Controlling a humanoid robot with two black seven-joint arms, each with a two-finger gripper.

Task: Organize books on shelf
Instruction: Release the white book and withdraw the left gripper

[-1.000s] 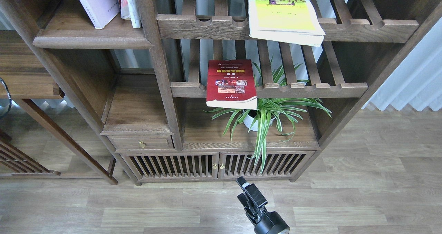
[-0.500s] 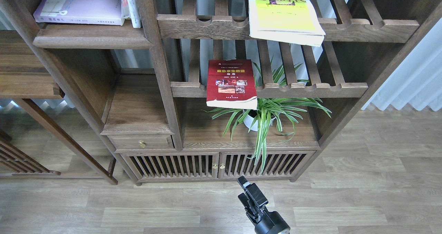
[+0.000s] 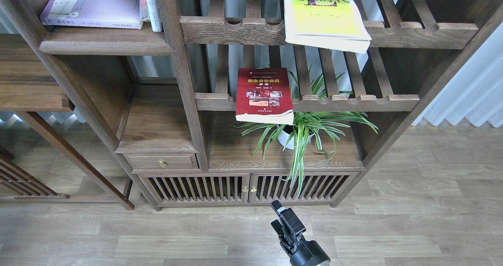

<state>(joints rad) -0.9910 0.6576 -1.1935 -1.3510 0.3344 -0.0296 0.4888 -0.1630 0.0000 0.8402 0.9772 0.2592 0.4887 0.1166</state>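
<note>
One book seems to be already placed: the lavender book (image 3: 92, 4) is seen lying flat on the solid shelf (image 3: 106, 46) at ten o'clock, its right edge just beside the white-spined upright books (image 3: 151, 4). Two books are judged still to be moved. The red book (image 3: 264, 95) lies on the lower slatted rack (image 3: 353, 101) near the centre, its front edge overhanging the rail above the potted plant (image 3: 302, 134). The yellow-green book (image 3: 324, 14) rests on the upper slatted rack (image 3: 412, 34) at one o'clock, also overhanging.

Only one pincer (image 3: 285, 221) is seen, low at six o'clock above the floor and well apart from every book; nothing is held in it, and its fingers are parted wide. The other arm is out of view.

A long upward reach to the red book's overhanging edge is probably called for next.
</note>
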